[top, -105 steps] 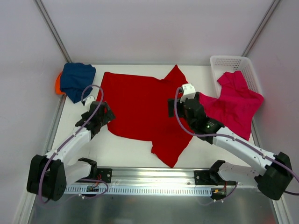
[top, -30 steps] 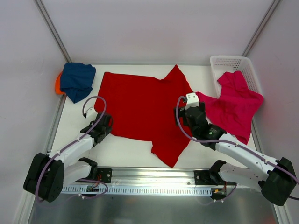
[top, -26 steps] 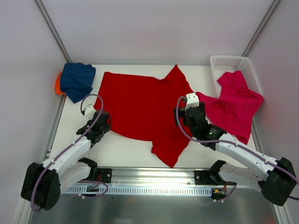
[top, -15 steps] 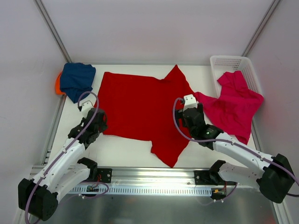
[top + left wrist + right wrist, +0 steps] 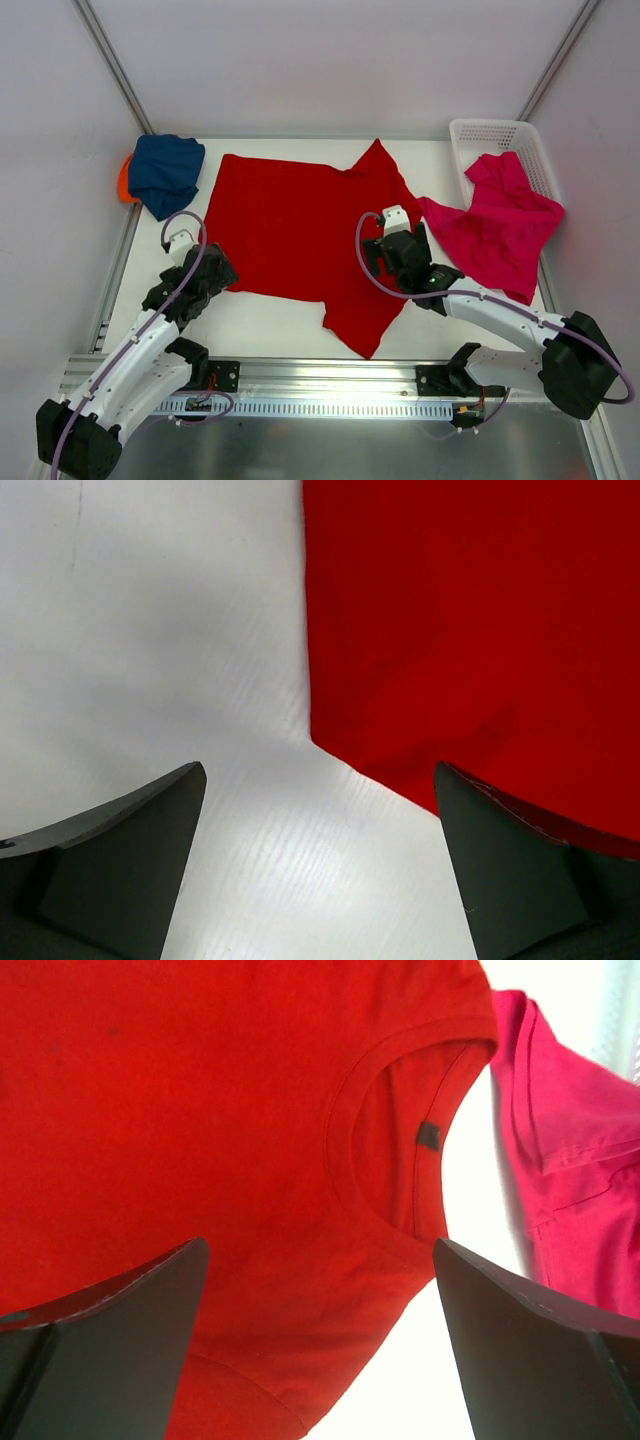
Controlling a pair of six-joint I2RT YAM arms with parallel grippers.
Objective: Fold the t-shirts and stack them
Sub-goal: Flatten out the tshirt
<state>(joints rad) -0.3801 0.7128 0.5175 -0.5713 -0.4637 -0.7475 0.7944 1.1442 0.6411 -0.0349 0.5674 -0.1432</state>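
A bright red t-shirt (image 5: pixel 300 225) lies spread flat across the middle of the white table. Its near-left corner (image 5: pixel 345 745) rests on the table just ahead of my left gripper (image 5: pixel 212 270), which is open and empty (image 5: pixel 318 768). My right gripper (image 5: pixel 385 255) hovers open and empty (image 5: pixel 320 1242) over the red shirt's shoulder, just short of its collar (image 5: pixel 400 1140). A magenta-pink t-shirt (image 5: pixel 505 225) (image 5: pixel 570 1150) hangs out of the basket at the right. A navy blue t-shirt (image 5: pixel 165 172) sits folded on an orange one (image 5: pixel 122 183) at the far left corner.
The white lattice basket (image 5: pixel 490 135) stands at the far right corner. Bare white table (image 5: pixel 265 320) shows between the red shirt and the metal rail (image 5: pixel 320 385) along the near edge. Pale walls enclose the table on three sides.
My left gripper has opened and let go of the red shirt's near-left corner, which now lies flat. The right gripper has come down lower over the shirt, still open.
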